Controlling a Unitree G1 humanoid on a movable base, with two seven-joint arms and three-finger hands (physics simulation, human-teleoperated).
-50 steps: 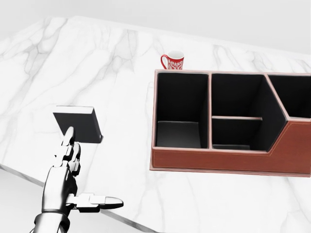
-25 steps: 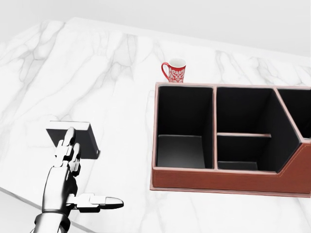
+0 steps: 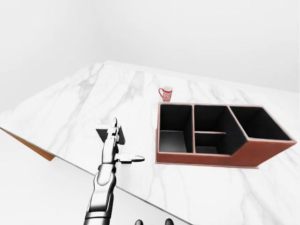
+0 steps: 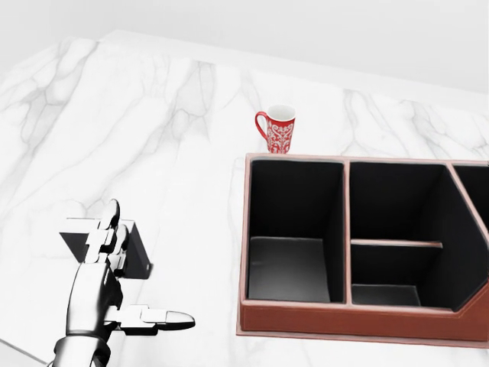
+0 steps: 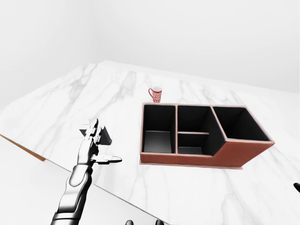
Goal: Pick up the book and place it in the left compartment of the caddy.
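A dark book [image 4: 136, 251] stands upright on the white marble counter [image 4: 168, 122], at the lower left of the head view. My left hand [image 4: 145, 275] is open, with its fingers [image 4: 107, 229] stretched up over the book's middle and its thumb pointing right. It holds nothing. The brown caddy [image 4: 344, 315] with black insides stands to the right of the book. Its left compartment [image 4: 286, 267] holds nothing. My right hand does not show.
A red and white mug [image 4: 279, 130] stands just beyond the caddy's top left corner. The counter's near edge [image 3: 75, 164] runs diagonally under my left forearm in the left-eye view. The caddy has further compartments [image 3: 255, 124] to the right.
The whole picture has shifted downward, so the camera has moved. The book, caddy and mug sit lower and larger in the head view. My left hand now overlaps more of the book.
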